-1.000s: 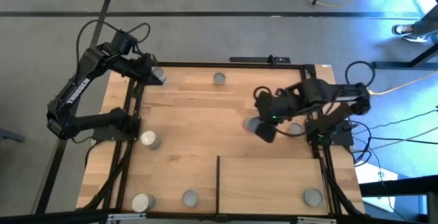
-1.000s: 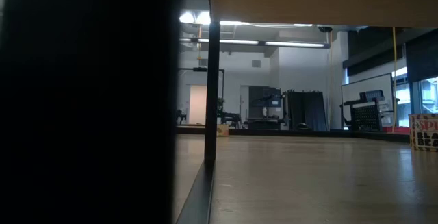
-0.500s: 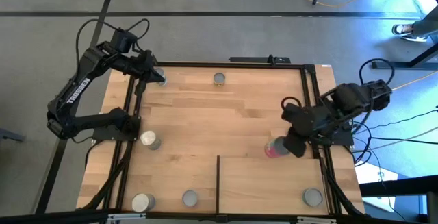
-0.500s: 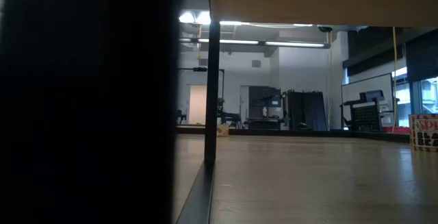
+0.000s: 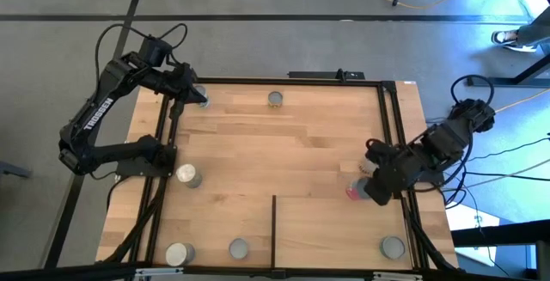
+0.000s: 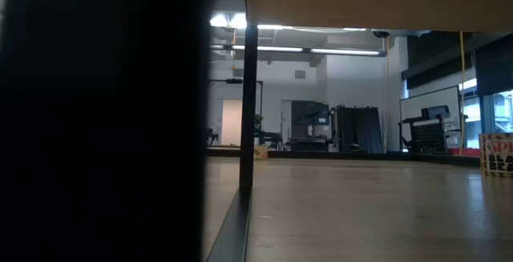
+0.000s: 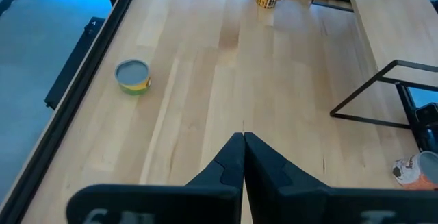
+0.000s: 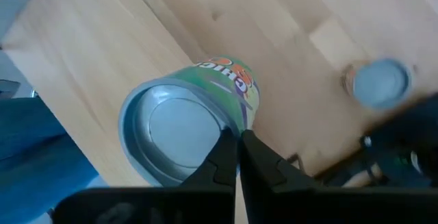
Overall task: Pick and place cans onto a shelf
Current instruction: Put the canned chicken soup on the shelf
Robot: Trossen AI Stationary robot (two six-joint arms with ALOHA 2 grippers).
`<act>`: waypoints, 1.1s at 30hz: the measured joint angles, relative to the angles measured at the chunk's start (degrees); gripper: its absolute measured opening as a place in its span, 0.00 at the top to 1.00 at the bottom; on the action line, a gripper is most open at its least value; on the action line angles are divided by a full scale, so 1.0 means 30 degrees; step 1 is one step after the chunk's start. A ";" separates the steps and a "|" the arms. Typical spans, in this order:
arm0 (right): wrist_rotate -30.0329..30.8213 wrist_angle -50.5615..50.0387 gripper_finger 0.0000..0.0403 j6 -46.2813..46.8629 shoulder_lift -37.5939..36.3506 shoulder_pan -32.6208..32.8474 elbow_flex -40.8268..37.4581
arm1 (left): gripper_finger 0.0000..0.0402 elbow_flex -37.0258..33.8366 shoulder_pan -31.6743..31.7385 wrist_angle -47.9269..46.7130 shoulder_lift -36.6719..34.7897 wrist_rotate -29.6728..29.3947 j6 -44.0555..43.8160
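Pale wood planks make up the worktop (image 5: 284, 143), with the shelf (image 5: 339, 229) occupying its near right quarter behind a thin black strip. Right pincer (image 5: 371, 188) hangs at the shelf's far edge, pinching a can (image 5: 354, 192) whose red-pink side shows from above; the right wrist view shows that can tilted between the fingers (its green label and grey end face the camera). One can (image 5: 393, 247) already stands on the shelf, and several more cans are scattered well apart elsewhere on the worktop. Left pincer (image 7: 242, 157) waits at the far left corner, fingers pressed together on nothing.

My judgement: the step is setting this can down. Level it first so its base meets the panel flat, clear of the standing can, and release only once it rests.
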 joint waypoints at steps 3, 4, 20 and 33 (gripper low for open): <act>-0.0457 -0.0030 0.99 0.1826 -0.0595 0.0936 -0.0932 | 1.00 0.0000 0.0001 0.0000 0.0000 -0.0004 -0.0296; -0.0456 0.0004 0.99 0.2454 -0.0768 0.1265 -0.1184 | 1.00 0.0000 0.0001 0.0000 0.0000 0.0000 -0.0302; -0.1436 0.1935 0.99 0.7746 -0.1273 0.4657 -0.2223 | 1.00 0.0000 -0.0003 0.0007 0.0000 -0.0017 -0.0860; -0.3304 0.5910 0.99 0.6712 0.0852 0.4651 -0.2223 | 1.00 0.0000 0.0002 0.0168 0.0000 -0.0568 -0.0864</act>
